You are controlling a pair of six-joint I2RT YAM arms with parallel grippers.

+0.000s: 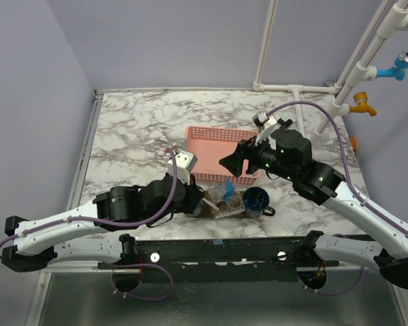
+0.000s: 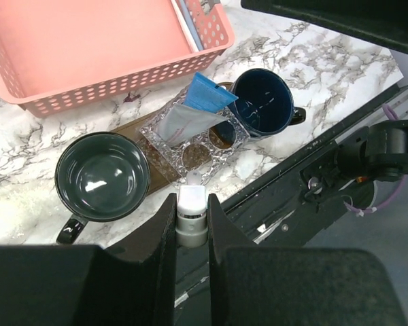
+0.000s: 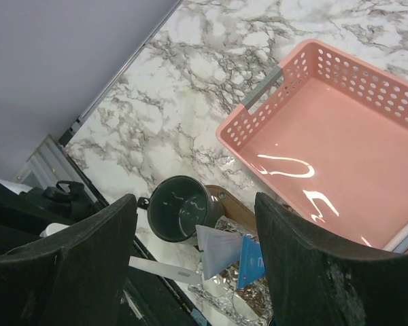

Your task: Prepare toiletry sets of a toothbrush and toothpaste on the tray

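Toothbrush: slender white toothbrush (image 2: 192, 202), as far as I can judge from the little that shows. It is gripped in my left hand and points away from me toward the near corner of the glass dish. I cannot tell whether its tip touches anything.
Left gripper (image 2: 192, 200): fingers pressed against both sides of the toothbrush, held at the near edge of the table, just beside the tray.
Right gripper (image 1: 230, 163): fingers spread wide with nothing between them, held over the near side of the pink basket.
Tray: dark brown wooden tray (image 3: 236, 212) with a rounded end. It lies on the marble between the basket and the table's near edge.
On the tray: three things in a row.
Dark green mug (image 2: 102, 176): stands upright at one end, nothing inside.
Glass dish (image 2: 234, 139): clear, with a patterned surface, sits in the middle between the two mugs.
Dark blue mug (image 2: 262, 102): stands upright at the other end, just beside the dish.
In the dish: a blue sachet (image 2: 207, 95) and a grey-white sachet (image 2: 180, 122), propped together and leaning.
Pink basket (image 2: 122, 85): plastic mesh, sits on the table just behind the tray.
Inside the basket: a long white item (image 2: 185, 24) lies against one wall. Too little of it shows to name it.
Table (image 1: 143, 129): white marble pattern with grey veins.
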